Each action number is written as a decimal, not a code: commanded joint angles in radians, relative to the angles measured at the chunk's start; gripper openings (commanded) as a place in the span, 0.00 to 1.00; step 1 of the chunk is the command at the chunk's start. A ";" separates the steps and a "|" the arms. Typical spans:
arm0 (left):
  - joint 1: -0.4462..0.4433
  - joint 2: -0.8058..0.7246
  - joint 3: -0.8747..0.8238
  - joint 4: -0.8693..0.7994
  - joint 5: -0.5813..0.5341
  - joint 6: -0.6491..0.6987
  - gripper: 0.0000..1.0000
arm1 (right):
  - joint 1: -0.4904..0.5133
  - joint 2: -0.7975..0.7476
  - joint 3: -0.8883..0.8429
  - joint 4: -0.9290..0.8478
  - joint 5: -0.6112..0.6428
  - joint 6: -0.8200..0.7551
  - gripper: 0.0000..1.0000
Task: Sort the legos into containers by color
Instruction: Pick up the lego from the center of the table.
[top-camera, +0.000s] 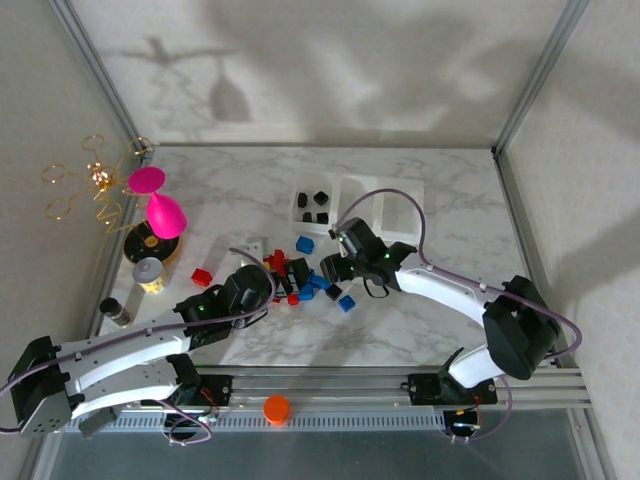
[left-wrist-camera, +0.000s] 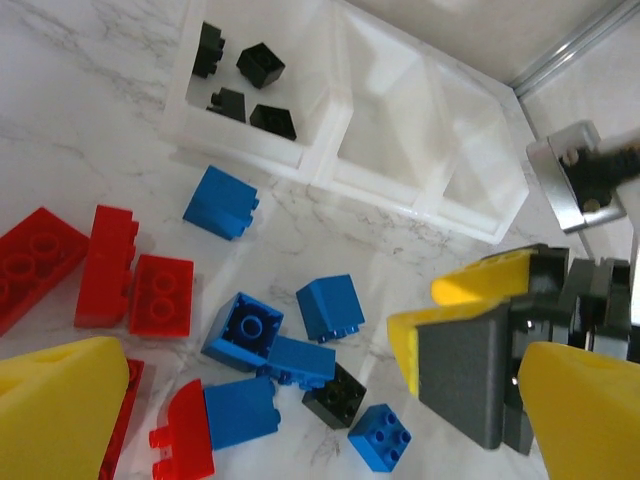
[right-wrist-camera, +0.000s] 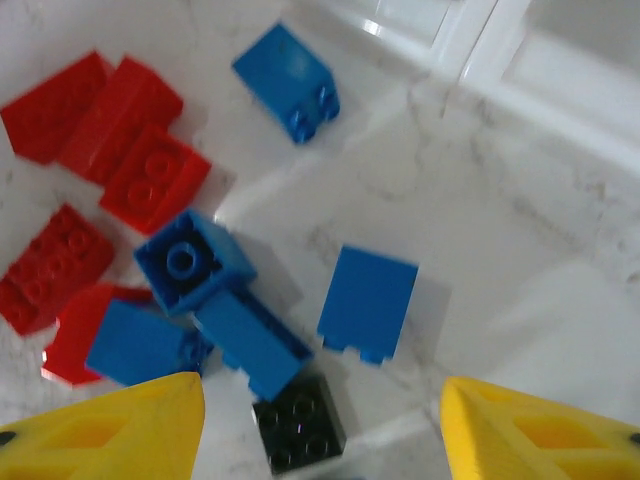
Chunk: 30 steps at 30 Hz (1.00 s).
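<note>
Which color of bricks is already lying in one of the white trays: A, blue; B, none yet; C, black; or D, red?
C: in the left wrist view four black bricks lie inside the end tray, while the red bricks and blue bricks are out on the table.

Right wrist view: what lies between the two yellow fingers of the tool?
In the right wrist view, a small black plastic brick, studs up, lies on the marble table between the right tool's yellow fingers, touching neither.
</note>
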 joint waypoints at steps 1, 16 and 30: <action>-0.008 -0.043 -0.029 -0.020 -0.008 -0.049 1.00 | 0.025 -0.042 -0.046 -0.034 -0.038 0.018 0.63; -0.015 -0.075 -0.072 -0.070 -0.052 -0.114 1.00 | 0.092 0.147 -0.016 -0.058 0.038 -0.019 0.64; -0.014 -0.086 -0.052 -0.108 -0.075 -0.103 1.00 | 0.093 0.228 0.016 -0.008 0.046 -0.067 0.55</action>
